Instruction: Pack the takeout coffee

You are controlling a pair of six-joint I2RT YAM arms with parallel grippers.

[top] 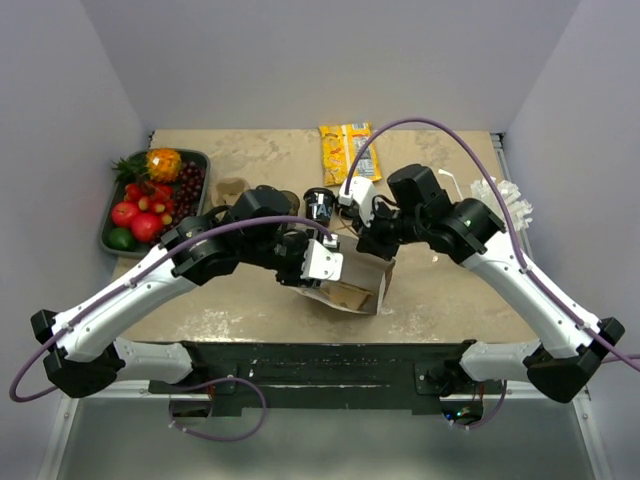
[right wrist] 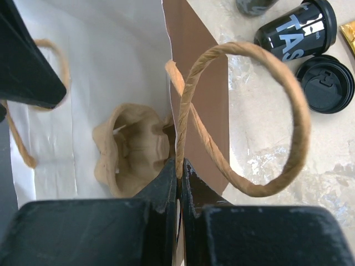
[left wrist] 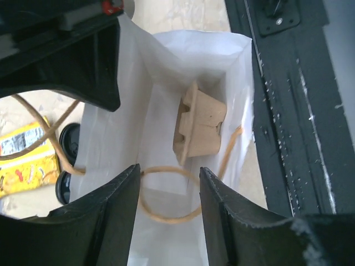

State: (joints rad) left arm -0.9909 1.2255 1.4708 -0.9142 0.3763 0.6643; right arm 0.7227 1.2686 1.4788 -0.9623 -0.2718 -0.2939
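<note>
The black coffee cup [right wrist: 297,27] stands outside the bag, on the table [top: 450,300], in the upper right of the right wrist view. A loose black lid [right wrist: 324,83] lies just beside it. In the top view, cup and lid sit just above the bag, near the middle of the frame.

The paper bag [top: 355,290] – white inside, brown outside – lies open at the centre of the table between the two arms. Deep inside it sits a cardboard cup carrier [left wrist: 199,124], and no cup is in it.

The right gripper [right wrist: 178,169] is clenched on the bag's rim, just where a twine handle [right wrist: 299,122] is fixed. That handle loops out to the right over the table. The left gripper [left wrist: 169,213] hangs at the bag's mouth with its jaws apart, grasping nothing. The bag's other twine loop [left wrist: 161,169] shows in the gap between them, unpinched.

Farther out, a yellow snack packet [top: 345,150] lies at the upper centre of the table. A dark tray of fruit [top: 200,158] sits at the upper left.
</note>
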